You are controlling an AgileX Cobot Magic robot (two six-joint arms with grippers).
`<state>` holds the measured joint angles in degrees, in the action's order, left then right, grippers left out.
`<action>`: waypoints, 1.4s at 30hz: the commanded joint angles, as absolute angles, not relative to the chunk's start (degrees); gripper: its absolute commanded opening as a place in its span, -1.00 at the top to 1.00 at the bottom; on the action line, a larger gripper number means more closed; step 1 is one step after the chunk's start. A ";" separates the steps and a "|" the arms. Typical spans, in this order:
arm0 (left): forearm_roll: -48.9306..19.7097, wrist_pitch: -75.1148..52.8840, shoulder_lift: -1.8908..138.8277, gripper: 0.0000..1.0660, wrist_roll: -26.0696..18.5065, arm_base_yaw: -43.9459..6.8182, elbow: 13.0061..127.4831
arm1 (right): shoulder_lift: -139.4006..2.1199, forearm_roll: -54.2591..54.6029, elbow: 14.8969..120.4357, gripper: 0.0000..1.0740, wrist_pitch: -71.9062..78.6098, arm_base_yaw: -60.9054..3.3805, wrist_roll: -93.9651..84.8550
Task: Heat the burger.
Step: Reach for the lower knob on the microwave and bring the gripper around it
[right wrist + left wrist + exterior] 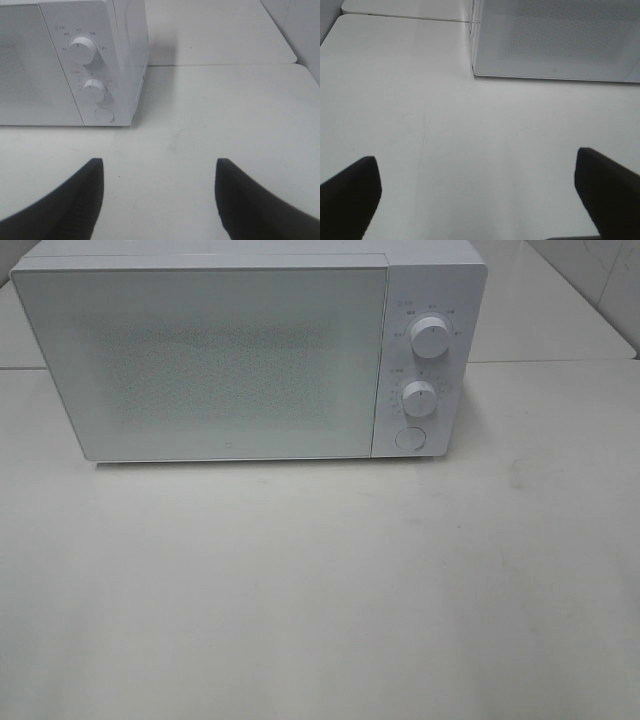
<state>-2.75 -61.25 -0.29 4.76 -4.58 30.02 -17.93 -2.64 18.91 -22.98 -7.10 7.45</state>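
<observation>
We see the shut microwave (230, 360) at the far side of the table (320, 590). Our left gripper (476, 160) and right gripper (160, 162) both gape, empty, above the table. Where the burger is, we cannot tell.

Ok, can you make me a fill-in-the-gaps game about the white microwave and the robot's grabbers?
The flat white door of the boxy white microwave oven is ____.
Its panel has ____ round white knobs above a round white button.
The black left end effector and black right end effector both stand ____ over the plain white table, holding nothing.
Missing words: shut; two; open.
</observation>
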 commanded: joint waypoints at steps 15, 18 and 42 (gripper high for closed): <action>-3.21 -61.31 -1.55 -0.87 4.53 -4.41 29.85 | -47.73 -2.69 18.85 -0.18 8.14 -6.93 7.45; -3.21 -61.31 -1.55 -0.87 4.53 -4.41 29.85 | -50.99 -2.69 18.85 -0.18 12.20 -6.93 7.45; -3.21 -61.31 -1.55 -0.87 4.53 -4.41 29.85 | -72.42 -1.66 18.85 -0.47 37.53 -6.93 4.76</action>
<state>-2.75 -61.25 -0.29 4.76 -4.58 30.02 -72.19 -1.89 18.91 36.21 -7.10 5.79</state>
